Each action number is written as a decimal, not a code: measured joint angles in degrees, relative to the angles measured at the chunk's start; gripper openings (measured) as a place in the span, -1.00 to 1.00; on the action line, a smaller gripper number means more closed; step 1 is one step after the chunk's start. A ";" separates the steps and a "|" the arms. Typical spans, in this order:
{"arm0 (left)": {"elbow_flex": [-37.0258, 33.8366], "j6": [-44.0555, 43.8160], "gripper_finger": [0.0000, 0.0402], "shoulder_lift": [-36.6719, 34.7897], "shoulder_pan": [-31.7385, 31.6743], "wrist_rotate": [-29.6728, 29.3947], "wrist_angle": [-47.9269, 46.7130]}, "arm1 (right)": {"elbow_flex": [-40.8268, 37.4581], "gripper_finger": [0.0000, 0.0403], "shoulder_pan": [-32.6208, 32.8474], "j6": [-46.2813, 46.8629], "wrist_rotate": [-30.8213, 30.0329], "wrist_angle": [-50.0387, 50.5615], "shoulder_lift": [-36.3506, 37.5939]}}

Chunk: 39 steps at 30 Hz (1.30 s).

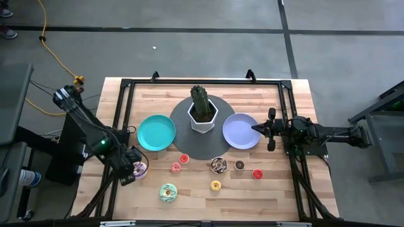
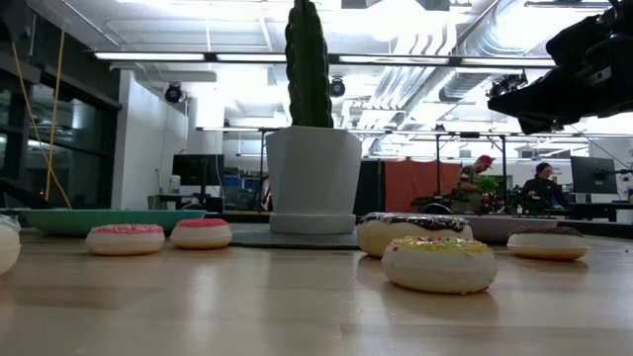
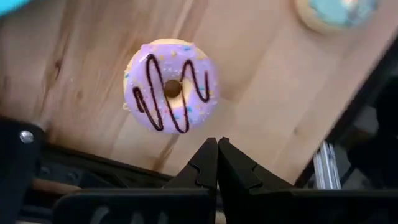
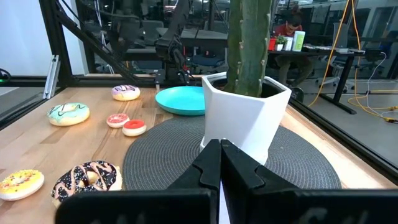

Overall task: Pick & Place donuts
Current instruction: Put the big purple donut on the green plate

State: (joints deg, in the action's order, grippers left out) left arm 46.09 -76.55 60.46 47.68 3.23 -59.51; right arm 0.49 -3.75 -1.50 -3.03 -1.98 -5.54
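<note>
Several toy donuts lie flat on the wooden table. A lilac-iced donut (image 3: 171,85) with a chocolate drizzle (image 1: 140,169) lies near the left edge. My left gripper (image 3: 217,148) (image 1: 131,168) hangs shut just beside and above it, pointing steeply down, touching nothing. A mint-green donut (image 1: 168,192) lies nearer the front. Small red (image 1: 184,159) and orange (image 1: 176,167) rings, a chocolate-iced donut (image 1: 218,165), and yellow (image 1: 216,185), brown (image 1: 240,165) and red (image 1: 257,174) rings spread across the middle. My right gripper (image 4: 220,149) (image 1: 255,128) waits shut and level over the lavender plate (image 1: 243,135).
A white pot with a cactus (image 1: 203,112) stands on a dark round mat (image 1: 189,148) at the table's middle. A teal plate (image 1: 156,133) lies left of the mat. A black frame rail (image 1: 120,113) runs along the table's edges. People sit far behind the table (image 2: 542,183).
</note>
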 joint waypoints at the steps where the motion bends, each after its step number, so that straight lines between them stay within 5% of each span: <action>1: 0.00 -1.41 -1.00 1.06 -0.02 -0.42 -0.05 | 0.00 -1.00 0.00 0.00 0.00 0.00 0.00; 24: -0.04 -8.79 -0.97 15.95 -0.09 -0.01 6.98 | 0.01 -1.00 0.00 0.00 0.00 0.00 -0.02; 39: -0.02 -7.59 -0.05 16.86 -0.09 -2.56 8.48 | 0.00 -1.00 -0.01 0.00 0.00 0.00 -0.02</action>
State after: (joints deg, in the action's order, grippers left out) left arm 46.06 -84.14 77.32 47.59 0.67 -51.03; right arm 0.49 -3.75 -1.50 -3.03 -1.98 -5.56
